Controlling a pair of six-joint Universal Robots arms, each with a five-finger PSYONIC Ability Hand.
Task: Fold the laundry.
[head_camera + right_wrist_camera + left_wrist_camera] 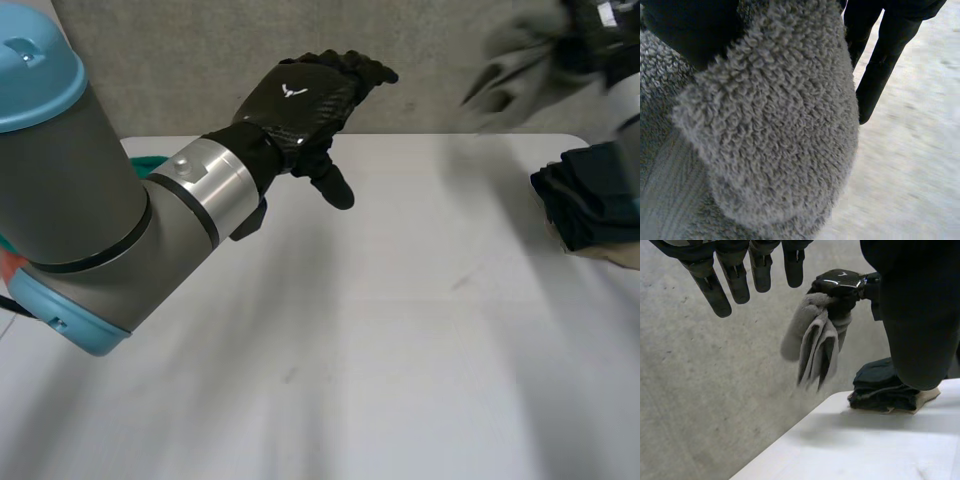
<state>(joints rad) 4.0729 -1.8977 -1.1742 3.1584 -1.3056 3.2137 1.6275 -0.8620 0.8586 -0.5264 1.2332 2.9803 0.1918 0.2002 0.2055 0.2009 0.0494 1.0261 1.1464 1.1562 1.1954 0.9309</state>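
Head view: the left robot hand [300, 100] hangs above the far edge of the worktop [380, 330]. The right robot hand [590, 40] is raised at the far right, above a stack of dark folded garments [590, 205], and carries a grey terry towel [505, 65].

Left wrist view: the left fingers [735, 277] are straight and empty. The towel dangles bunched from the right robot hand's closed grasp, long axis vertical, clear of the worktop and well apart from the left robot hand.

Right wrist view: towel pile is bunched against the palm.

Judgement: 1 hand has the towel, which must next come down onto the bare middle.
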